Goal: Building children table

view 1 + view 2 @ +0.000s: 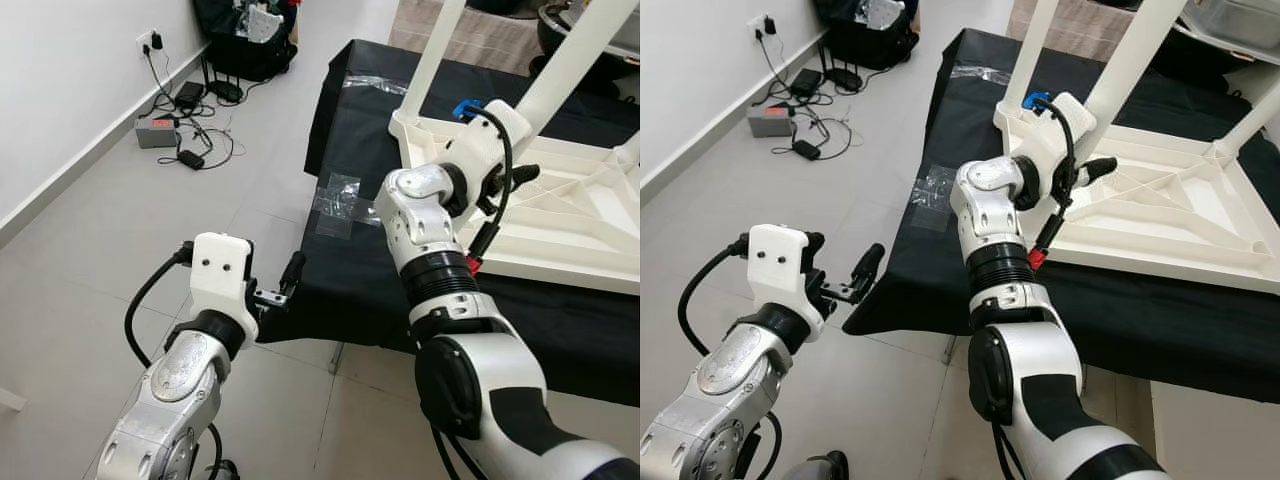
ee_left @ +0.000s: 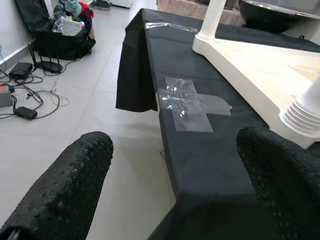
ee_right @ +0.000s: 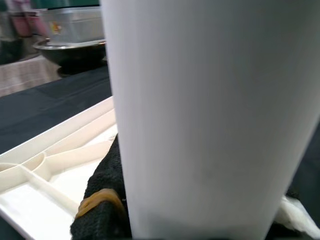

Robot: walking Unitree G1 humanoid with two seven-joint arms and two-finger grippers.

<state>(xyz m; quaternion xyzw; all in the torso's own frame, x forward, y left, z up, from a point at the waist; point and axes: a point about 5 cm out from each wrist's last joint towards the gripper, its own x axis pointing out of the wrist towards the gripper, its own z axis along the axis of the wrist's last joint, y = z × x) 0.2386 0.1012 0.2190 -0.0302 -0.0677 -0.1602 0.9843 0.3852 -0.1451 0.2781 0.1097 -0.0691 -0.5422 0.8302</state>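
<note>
In the eye views, the white children's table (image 1: 560,215) lies upside down on the black-draped surface (image 1: 360,280), its legs pointing up. The right gripper (image 1: 510,150) is at one table leg (image 1: 565,70). The left gripper (image 1: 285,285) hovers off the surface's near edge.

Left wrist view: its jaws stand open, holding nothing, before strips of clear tape on the black cloth.

Right wrist view: one black finger (image 3: 102,200) presses the leg; whether the jaws clamp it cannot be told.
</note>
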